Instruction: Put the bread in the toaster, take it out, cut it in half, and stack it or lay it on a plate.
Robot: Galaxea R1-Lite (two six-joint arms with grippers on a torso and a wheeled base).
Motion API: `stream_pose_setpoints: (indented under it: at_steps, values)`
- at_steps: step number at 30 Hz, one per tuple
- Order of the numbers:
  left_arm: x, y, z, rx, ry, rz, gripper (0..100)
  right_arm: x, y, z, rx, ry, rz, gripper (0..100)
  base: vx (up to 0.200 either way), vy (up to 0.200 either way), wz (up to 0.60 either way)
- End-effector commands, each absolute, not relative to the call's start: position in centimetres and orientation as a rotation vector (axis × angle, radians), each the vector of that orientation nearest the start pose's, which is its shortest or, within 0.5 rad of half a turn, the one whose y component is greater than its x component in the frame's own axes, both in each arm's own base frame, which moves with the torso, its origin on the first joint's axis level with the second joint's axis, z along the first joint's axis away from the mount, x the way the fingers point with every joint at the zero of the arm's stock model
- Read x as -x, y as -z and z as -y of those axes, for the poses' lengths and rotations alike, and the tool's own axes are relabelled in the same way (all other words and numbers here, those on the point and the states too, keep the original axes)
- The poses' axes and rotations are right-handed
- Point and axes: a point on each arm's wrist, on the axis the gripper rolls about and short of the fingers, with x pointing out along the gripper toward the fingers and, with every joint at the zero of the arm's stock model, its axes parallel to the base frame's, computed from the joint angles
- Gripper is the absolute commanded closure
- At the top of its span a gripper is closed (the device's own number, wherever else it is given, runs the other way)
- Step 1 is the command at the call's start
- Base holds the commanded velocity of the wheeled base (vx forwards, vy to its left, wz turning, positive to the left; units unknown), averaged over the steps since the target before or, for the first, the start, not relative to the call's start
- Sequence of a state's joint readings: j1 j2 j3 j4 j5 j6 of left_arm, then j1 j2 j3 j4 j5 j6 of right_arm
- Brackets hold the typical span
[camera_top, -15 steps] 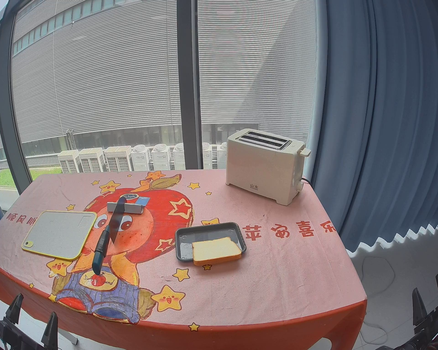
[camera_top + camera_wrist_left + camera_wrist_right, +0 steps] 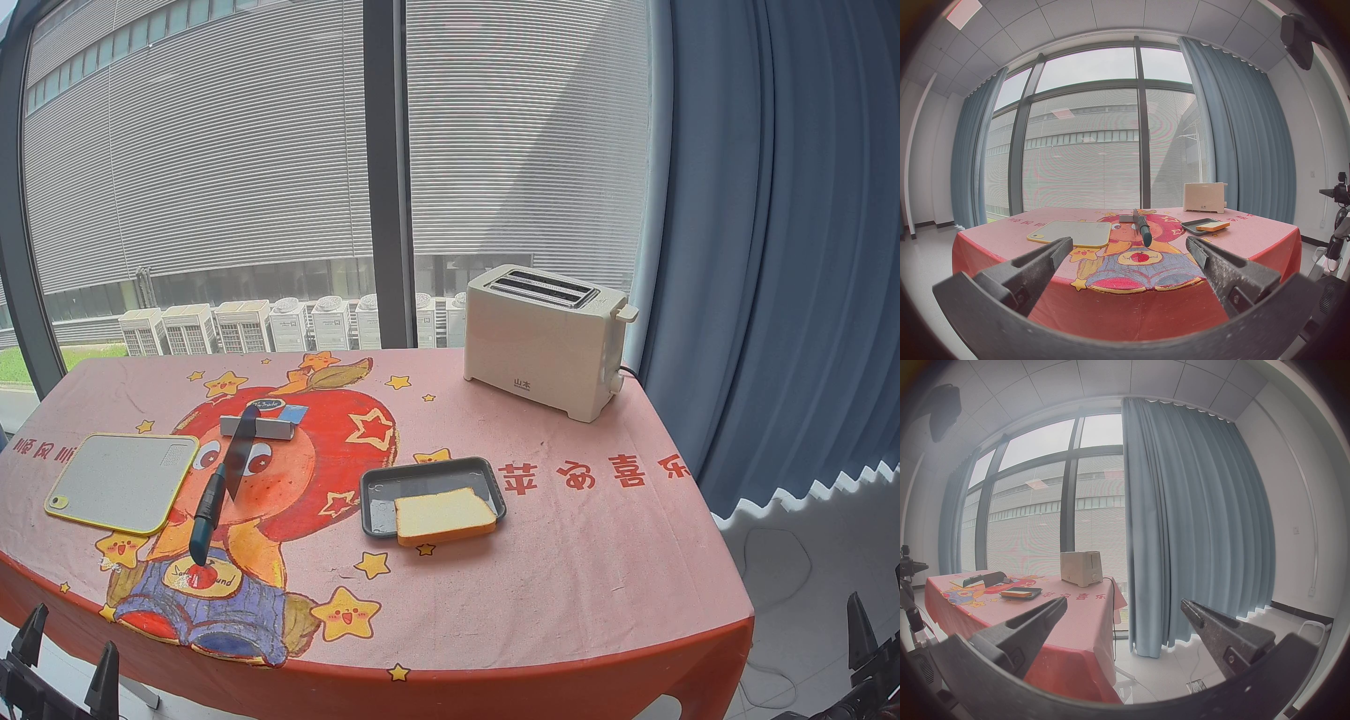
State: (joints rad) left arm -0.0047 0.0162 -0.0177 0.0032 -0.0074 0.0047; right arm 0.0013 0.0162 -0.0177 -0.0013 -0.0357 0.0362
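A slice of bread [image 2: 443, 515] lies at the front of a dark tray [image 2: 427, 475] in the middle of the table. The white two-slot toaster [image 2: 544, 339] stands at the back right, both slots empty. A knife [image 2: 218, 487] with a blue handle lies left of the tray, its blade propped on a small holder [image 2: 262, 427]. A pale cutting board [image 2: 122, 481] lies at the far left. My left gripper [image 2: 1129, 246] is open and is just in front of the table's front left edge. My right gripper [image 2: 1125, 608] is open, off the table's right side, well away from the toaster [image 2: 1081, 568] and bread [image 2: 1016, 593].
A cartoon-printed pink cloth covers the table [image 2: 581, 572]. A window runs behind it and a blue curtain [image 2: 778, 234] hangs at the right. The toaster's cord [image 2: 630, 373] trails off the back right corner. Open cloth lies to the right of the tray.
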Motion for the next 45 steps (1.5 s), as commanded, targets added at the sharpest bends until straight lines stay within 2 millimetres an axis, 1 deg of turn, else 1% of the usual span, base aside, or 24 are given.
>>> stream_pose_setpoints:
  at_steps: [1,9,45]
  values:
    - [2.28,-7.52,0.0,-0.005,0.011,-0.003,0,2.22,-7.63,0.08,-0.035,0.037,-0.005,0,0.0,0.0,0.0]
    - [2.28,-7.52,0.01,-0.006,0.015,-0.003,0,2.22,-7.6,0.05,0.003,0.023,-0.009,0,0.0,0.0,0.0]
    - [2.28,-7.52,0.01,-0.006,0.014,-0.003,0,2.23,-7.64,-0.01,0.044,-0.006,-0.008,0,0.0,0.0,0.0]
